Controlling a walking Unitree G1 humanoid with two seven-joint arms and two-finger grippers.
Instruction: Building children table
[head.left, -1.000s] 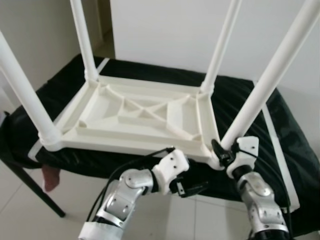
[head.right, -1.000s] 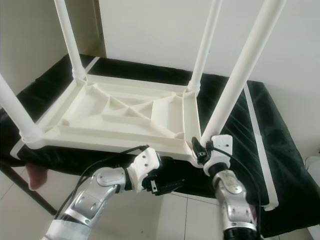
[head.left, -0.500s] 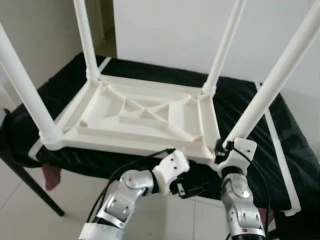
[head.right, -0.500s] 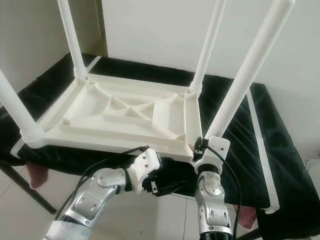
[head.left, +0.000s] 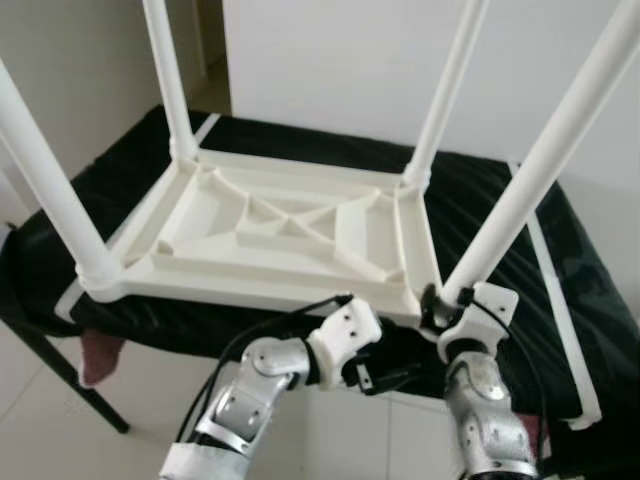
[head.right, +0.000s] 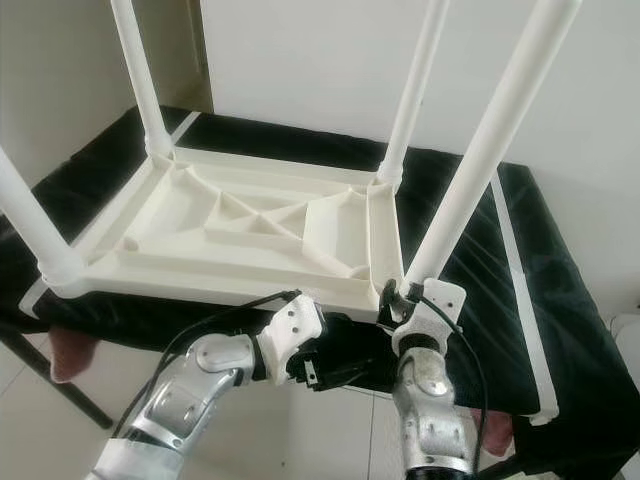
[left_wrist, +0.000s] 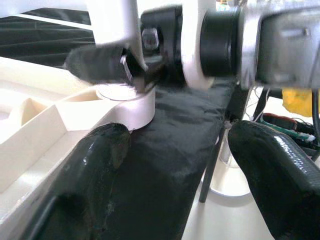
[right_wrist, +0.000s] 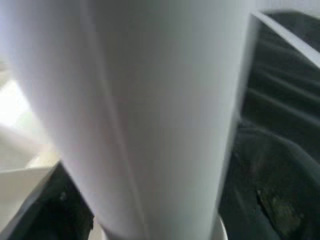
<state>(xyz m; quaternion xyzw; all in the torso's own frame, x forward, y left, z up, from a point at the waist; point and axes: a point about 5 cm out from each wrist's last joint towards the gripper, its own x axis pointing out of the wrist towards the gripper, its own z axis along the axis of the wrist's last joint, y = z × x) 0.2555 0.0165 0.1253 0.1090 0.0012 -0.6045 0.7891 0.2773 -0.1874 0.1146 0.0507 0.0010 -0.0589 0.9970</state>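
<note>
A white plastic children's table (head.left: 280, 225) lies upside down on a black-covered surface (head.left: 500, 190), its legs pointing up. My right gripper (head.left: 443, 300) is shut on the base of the near right leg (head.left: 545, 170), just above the corner socket. In the right wrist view that leg (right_wrist: 150, 100) runs between the black fingers (right_wrist: 65, 205). My left gripper (head.left: 385, 380) hangs open below the table's front edge, close to the same corner. Its wrist view looks between its two spread fingers (left_wrist: 95, 160) at the socket (left_wrist: 125, 105) and the right gripper (left_wrist: 150, 55) around the leg.
The black cover's edge with a white stripe (head.left: 560, 300) runs down the right side. A dark metal stand leg (head.left: 70, 375) slants to the tiled floor (head.left: 40, 440) at the left, with a reddish object (head.left: 97, 355) beside it. White walls stand behind.
My right forearm has swung in from the right to stand under the table corner, the gripper staying on the leg's base. The left arm has barely moved.
</note>
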